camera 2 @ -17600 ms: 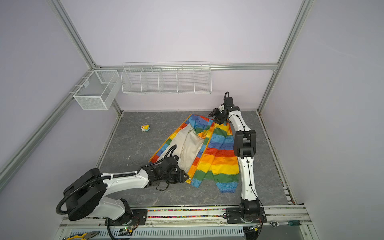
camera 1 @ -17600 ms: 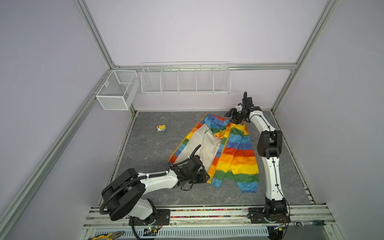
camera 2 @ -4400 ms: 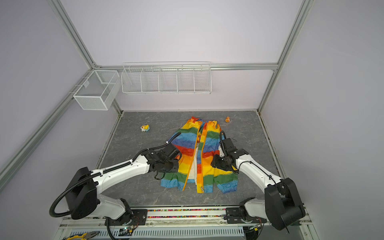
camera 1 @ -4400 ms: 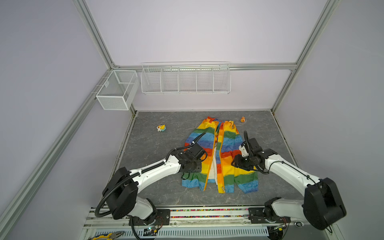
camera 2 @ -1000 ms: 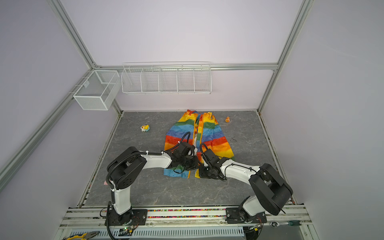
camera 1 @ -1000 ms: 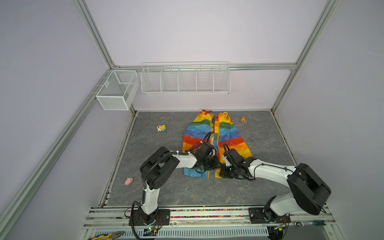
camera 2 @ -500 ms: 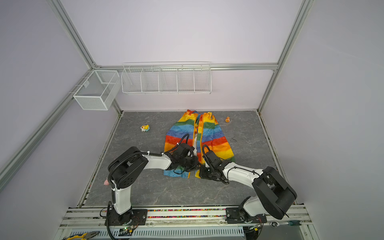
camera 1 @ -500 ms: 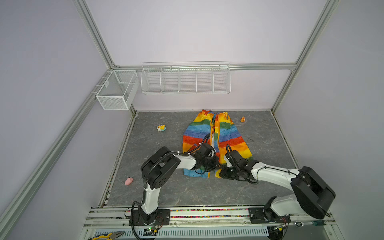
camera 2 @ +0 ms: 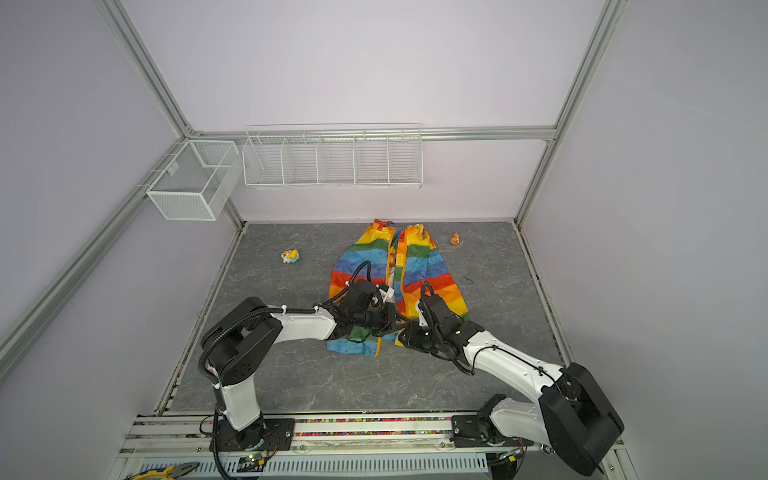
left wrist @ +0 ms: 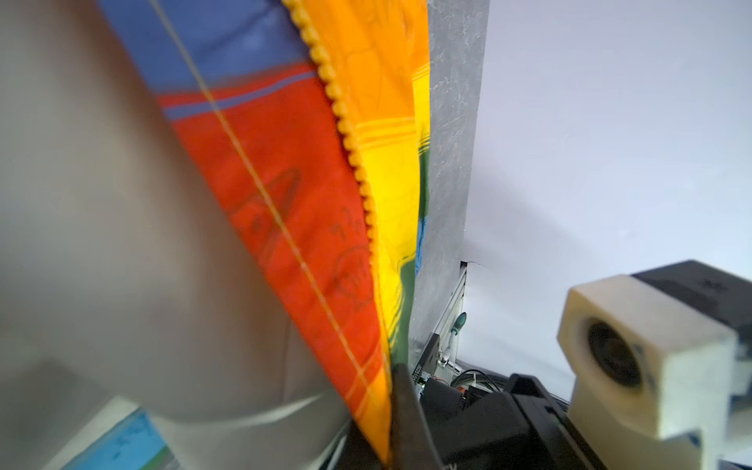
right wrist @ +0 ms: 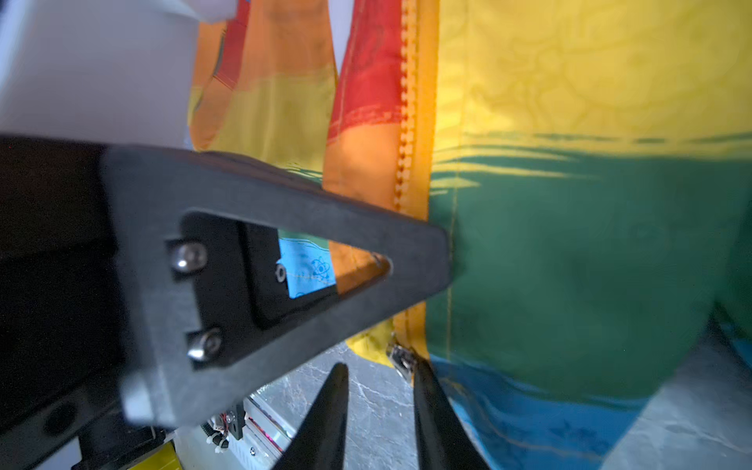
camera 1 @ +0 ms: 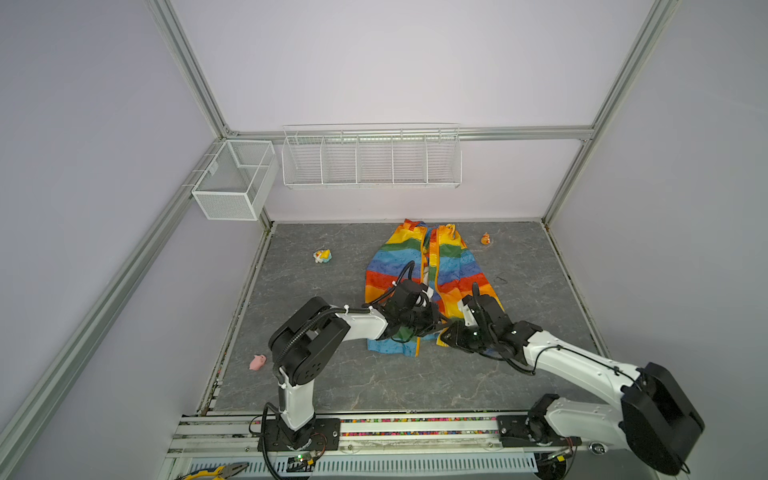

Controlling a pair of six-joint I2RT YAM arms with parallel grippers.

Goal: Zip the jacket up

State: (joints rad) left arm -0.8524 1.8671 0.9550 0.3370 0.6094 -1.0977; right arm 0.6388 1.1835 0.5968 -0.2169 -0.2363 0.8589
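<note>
Grey marbled tabletop point(camera 1: 332, 382) inside a lilac-walled enclosure. Near the left edge lies a small pink toy point(camera 1: 257, 361); farther back lies a yellow toy point(camera 1: 322, 255). At centre rear, the jacket point(camera 1: 390, 262) lies flat with its collar toward the back wall and its hem toward the arm bases. The front is unzipped.

The left gripper point(camera 1: 432, 321) is clamped tight on the jacket's zipper edge near the hem. Just beside it, the right gripper point(right wrist: 380, 370) has its jaws slightly apart and grips nothing; a metal zipper part point(right wrist: 401, 358) sits at one fingertip.

At right rear lies a small orange toy point(camera 1: 485, 239).
</note>
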